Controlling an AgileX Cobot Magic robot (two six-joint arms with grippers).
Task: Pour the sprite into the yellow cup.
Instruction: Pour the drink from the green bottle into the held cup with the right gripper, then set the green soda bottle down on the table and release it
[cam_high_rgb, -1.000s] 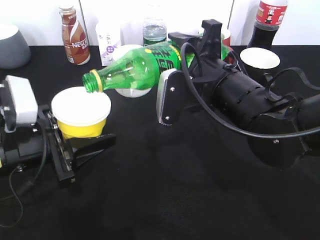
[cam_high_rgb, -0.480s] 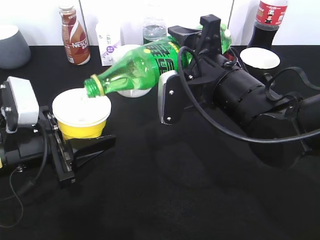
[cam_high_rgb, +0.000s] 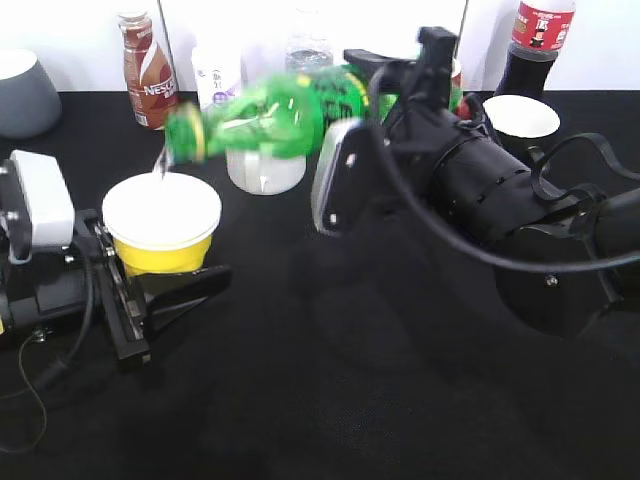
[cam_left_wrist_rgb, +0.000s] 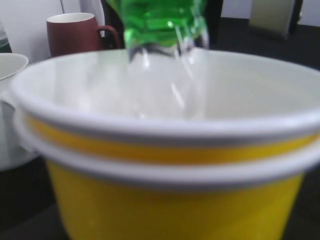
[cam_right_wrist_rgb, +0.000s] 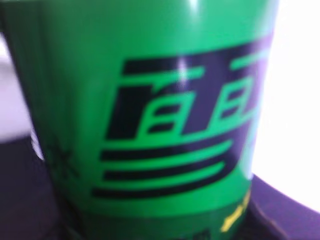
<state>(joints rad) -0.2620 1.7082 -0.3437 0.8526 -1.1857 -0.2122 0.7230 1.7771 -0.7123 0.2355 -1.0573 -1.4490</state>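
From the front, my right gripper (cam_high_rgb: 400, 85) holds the sprite (cam_high_rgb: 280, 108) tipped over near the back edge of the bench. Its mouth is above the yellow cup (cam_high_rgb: 163, 228), by the left edge, held in my left gripper (cam_high_rgb: 125, 290).

My left camera shows drink falling into the cup (cam_left_wrist_rgb: 165, 150).

My right camera shows only the label (cam_right_wrist_rgb: 150, 120). I think pouring is under way, not finished.

Nescafé bottle (cam_high_rgb: 150, 70), grey cup (cam_high_rgb: 25, 92) — cola bottle (cam_high_rgb: 530, 45), maroon mug (cam_left_wrist_rgb: 75, 32)
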